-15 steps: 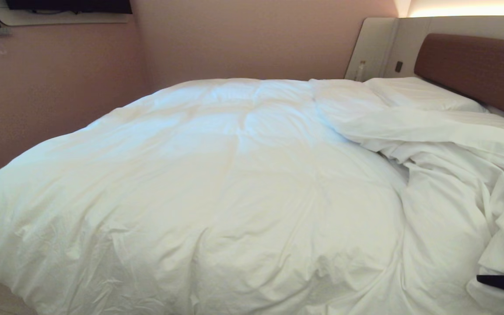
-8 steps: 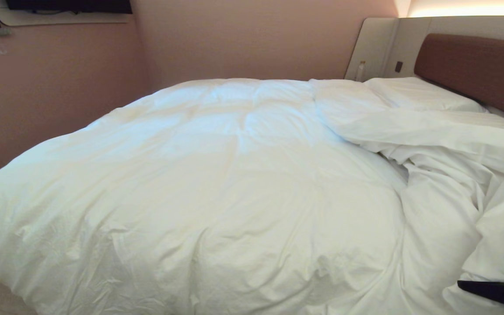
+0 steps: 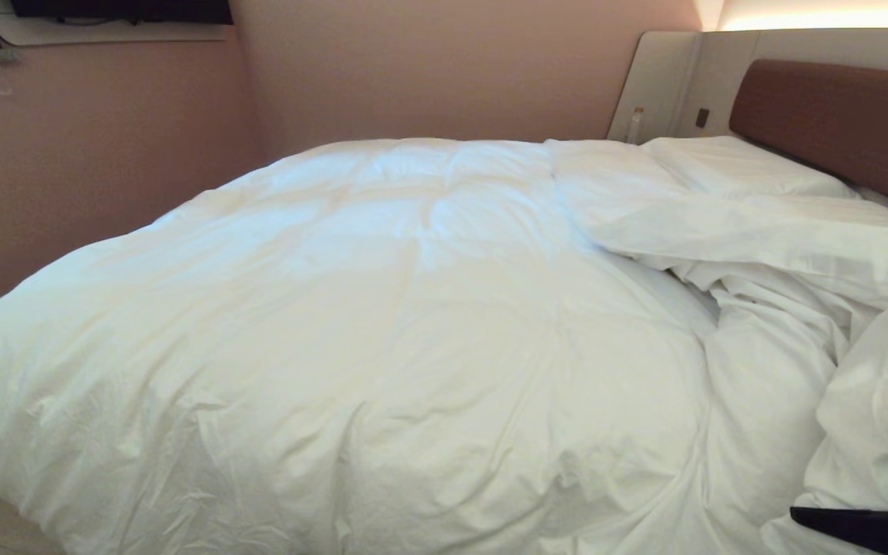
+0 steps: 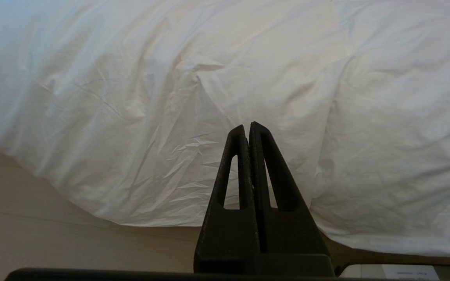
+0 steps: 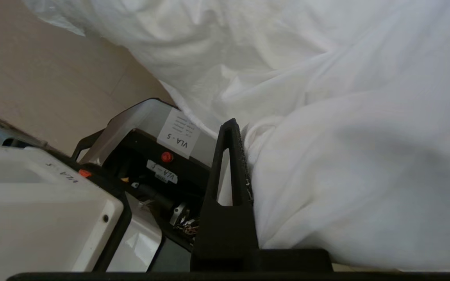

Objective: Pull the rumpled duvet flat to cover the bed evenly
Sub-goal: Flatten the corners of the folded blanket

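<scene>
The right gripper (image 5: 244,134) was clamped on a bunched fold of the duvet (image 5: 350,156), white cloth swallowing one finger while the other black finger (image 5: 229,171) stood clear. Behind it sat the robot's base (image 5: 143,156) with its labels, then tan floor (image 5: 45,70).

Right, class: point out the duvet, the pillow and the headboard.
duvet (image 3: 382,308): head view, its smooth puffy middle.
pillow (image 3: 729,166): head view, its top face.
headboard (image 3: 845,116): head view, the brown padded panel.
</scene>
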